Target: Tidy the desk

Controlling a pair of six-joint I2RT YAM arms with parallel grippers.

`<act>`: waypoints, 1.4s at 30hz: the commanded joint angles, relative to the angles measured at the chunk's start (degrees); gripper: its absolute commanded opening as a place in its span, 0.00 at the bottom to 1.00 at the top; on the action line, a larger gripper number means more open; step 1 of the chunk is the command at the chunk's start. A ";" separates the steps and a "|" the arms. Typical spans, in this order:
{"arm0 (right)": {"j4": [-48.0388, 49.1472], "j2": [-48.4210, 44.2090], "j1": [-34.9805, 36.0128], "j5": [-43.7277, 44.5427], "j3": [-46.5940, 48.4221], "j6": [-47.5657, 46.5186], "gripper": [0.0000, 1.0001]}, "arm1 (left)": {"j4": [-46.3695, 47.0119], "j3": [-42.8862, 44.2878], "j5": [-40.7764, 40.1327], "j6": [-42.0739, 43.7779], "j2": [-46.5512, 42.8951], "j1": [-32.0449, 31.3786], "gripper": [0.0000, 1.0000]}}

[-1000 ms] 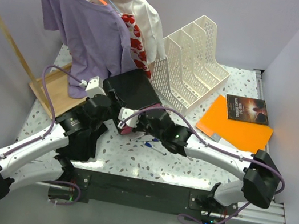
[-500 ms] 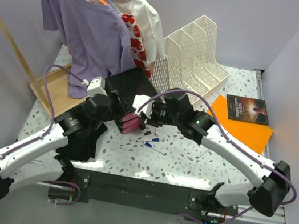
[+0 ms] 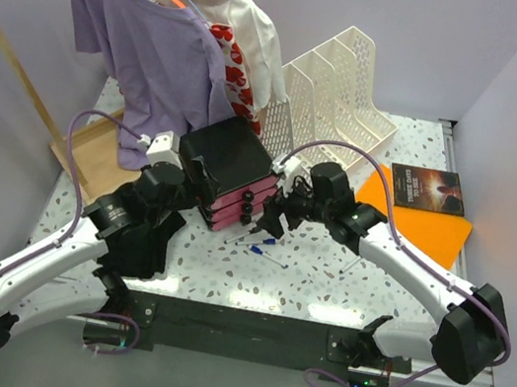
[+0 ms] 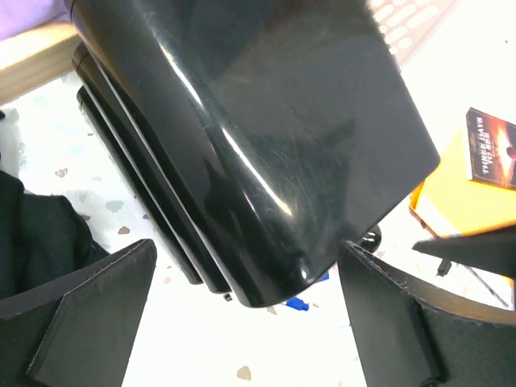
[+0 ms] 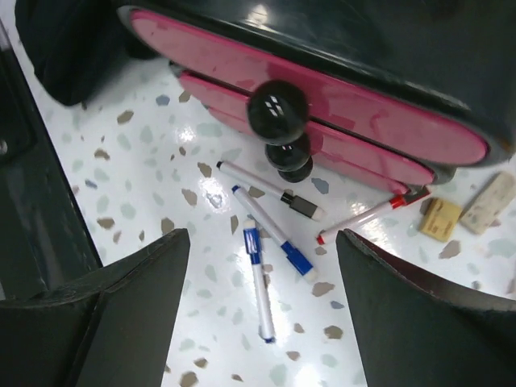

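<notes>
On the speckled white desk (image 3: 322, 285) stands a black drawer unit (image 3: 230, 154) with pink drawer fronts (image 5: 322, 113) and black knobs (image 5: 276, 111). My left gripper (image 3: 199, 181) is open at its left side; in the left wrist view the gripper (image 4: 250, 314) straddles the unit's glossy black top (image 4: 266, 145) without touching it. My right gripper (image 3: 269, 218) hangs open just in front of the drawers. Seen from the right wrist, that gripper (image 5: 262, 314) holds nothing. Below it lie two blue markers (image 5: 274, 234), a black-capped pen (image 5: 270, 191) and a red pen (image 5: 363, 216).
Two erasers (image 5: 463, 210) lie by the unit's right end. A white file rack (image 3: 339, 107) stands behind, and an orange folder (image 3: 412, 231) with a dark book (image 3: 425, 188) lies at right. A clothes rack with a purple shirt (image 3: 153, 55) stands at left on a wooden base (image 3: 80, 157). Black cloth (image 3: 144, 244) lies under my left arm.
My right arm swung right of the drawer fronts while its jaws opened. The left jaws opened wider. The pink drawer fronts now show fully.
</notes>
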 commanded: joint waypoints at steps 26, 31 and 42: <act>51.91 13.19 0.12 12.22 -16.15 40.10 0.73 | 8.23 -1.23 17.06 29.37 -0.92 -0.18 0.92; 50.77 14.69 0.21 12.48 -15.63 41.86 0.68 | 5.17 0.61 17.07 32.27 3.12 -0.18 0.90; 52.53 15.92 0.21 13.01 -15.63 45.11 0.50 | 2.34 2.02 11.71 32.01 9.81 -0.18 0.58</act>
